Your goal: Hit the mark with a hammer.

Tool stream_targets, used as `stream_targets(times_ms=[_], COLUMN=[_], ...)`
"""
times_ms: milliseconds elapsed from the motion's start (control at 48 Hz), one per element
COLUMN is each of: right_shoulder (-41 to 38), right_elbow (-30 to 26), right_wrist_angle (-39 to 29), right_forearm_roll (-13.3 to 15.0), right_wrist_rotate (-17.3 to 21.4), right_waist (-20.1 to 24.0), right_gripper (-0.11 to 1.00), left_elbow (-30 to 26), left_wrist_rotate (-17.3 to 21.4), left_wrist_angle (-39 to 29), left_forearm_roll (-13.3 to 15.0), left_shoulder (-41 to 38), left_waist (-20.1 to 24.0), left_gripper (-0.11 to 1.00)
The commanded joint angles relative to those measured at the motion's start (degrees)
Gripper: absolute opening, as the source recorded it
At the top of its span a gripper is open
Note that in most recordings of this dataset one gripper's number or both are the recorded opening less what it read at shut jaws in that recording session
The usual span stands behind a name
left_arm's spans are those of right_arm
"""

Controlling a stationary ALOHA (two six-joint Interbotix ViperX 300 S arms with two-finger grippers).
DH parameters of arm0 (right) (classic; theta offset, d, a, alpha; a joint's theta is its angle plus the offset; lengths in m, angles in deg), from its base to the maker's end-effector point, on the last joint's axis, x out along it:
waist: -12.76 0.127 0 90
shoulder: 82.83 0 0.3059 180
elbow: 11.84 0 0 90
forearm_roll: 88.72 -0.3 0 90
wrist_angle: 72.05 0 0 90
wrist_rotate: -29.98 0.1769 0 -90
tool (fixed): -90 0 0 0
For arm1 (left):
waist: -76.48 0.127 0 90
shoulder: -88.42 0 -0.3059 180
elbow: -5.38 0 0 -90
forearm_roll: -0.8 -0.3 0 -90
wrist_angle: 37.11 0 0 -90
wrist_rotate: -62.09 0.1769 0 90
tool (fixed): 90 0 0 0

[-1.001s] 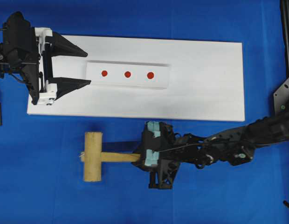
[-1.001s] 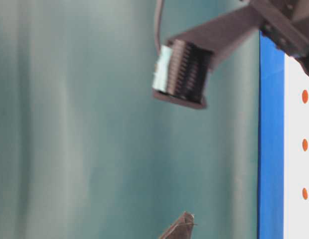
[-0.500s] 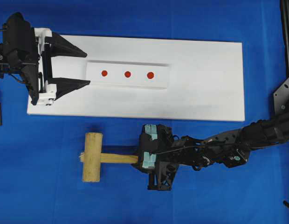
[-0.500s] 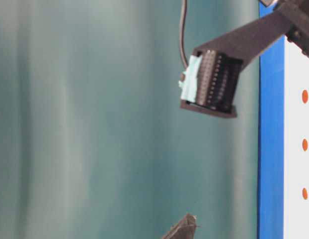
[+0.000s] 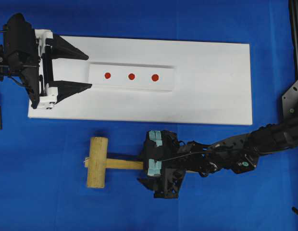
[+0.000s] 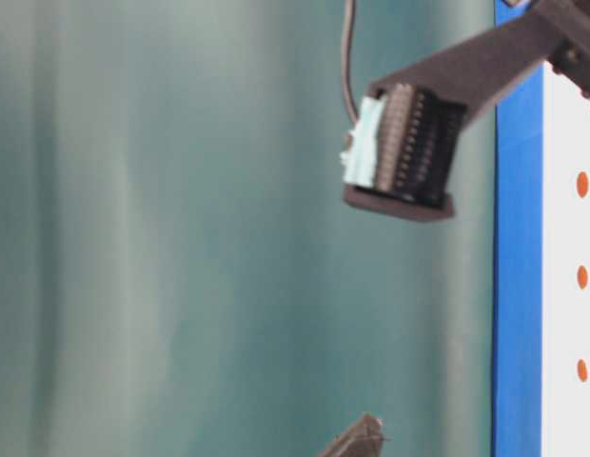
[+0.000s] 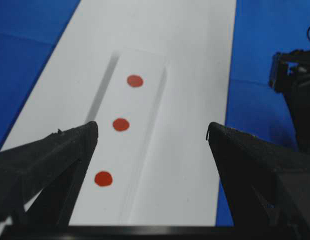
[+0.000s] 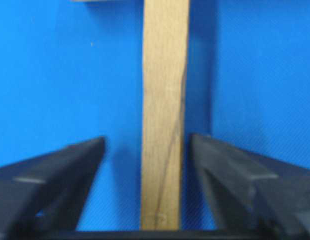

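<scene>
The hammer [image 5: 97,161], a light wooden mallet, lies on the blue cloth below the white board, its handle [image 5: 122,164] pointing right. My right gripper [image 5: 143,164] straddles the handle and is open. In the right wrist view the handle [image 8: 164,100] runs between the fingers [image 8: 70,165] with blue cloth showing on both sides. Three red marks [image 5: 131,76] sit in a row on a raised white strip [image 5: 166,79]. My left gripper [image 5: 89,70] is open and empty over the board's left end, the nearest mark [image 7: 103,178] just inside its left finger.
The white board [image 5: 211,96] lies across the upper middle of the blue cloth [image 5: 53,202]. Black stand parts [image 5: 295,86] line the right edge. The table-level view shows one taped black finger [image 6: 404,152] and the board's edge [image 6: 561,286].
My right gripper has opened off the hammer handle and its arm has shifted slightly. The hammer rests on the cloth. The left gripper has not moved.
</scene>
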Motion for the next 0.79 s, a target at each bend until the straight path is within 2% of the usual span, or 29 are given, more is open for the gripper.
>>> stream_targets(times_ms=[0,42,167,417,771], right_shoulder=[4.48,5.98,11.07,23.55,35.51], right_elbow=[0.35,1.05,3.25,6.33,11.51], right_wrist_angle=[0.62,0.62,0.62,-0.53,-7.91], right_forearm_roll=[0.35,0.88,1.67,1.76,1.85], right_wrist_rotate=[-0.35,-0.70,-3.16,-12.66,-21.62], right_waist=[-0.09,-0.18,-0.53,-3.60,-15.91], right_gripper=[0.86,0.90,0.83,0.82,0.82], left_elbow=[-0.44,-0.53,-0.44,-0.79,-1.23], left_wrist_rotate=[-0.26,-0.44,-0.53,-0.53,0.09], left_wrist_angle=[-0.35,-0.70,-1.85,-1.76,-1.41], left_forearm_roll=[0.00,0.00,0.00,0.00,0.00], left_shoulder=[0.53,0.53,0.70,0.70,0.97], left_waist=[-0.09,-0.09,-0.26,-1.23,-2.20], left_gripper=[0.88,0.88,0.88,0.88,0.88])
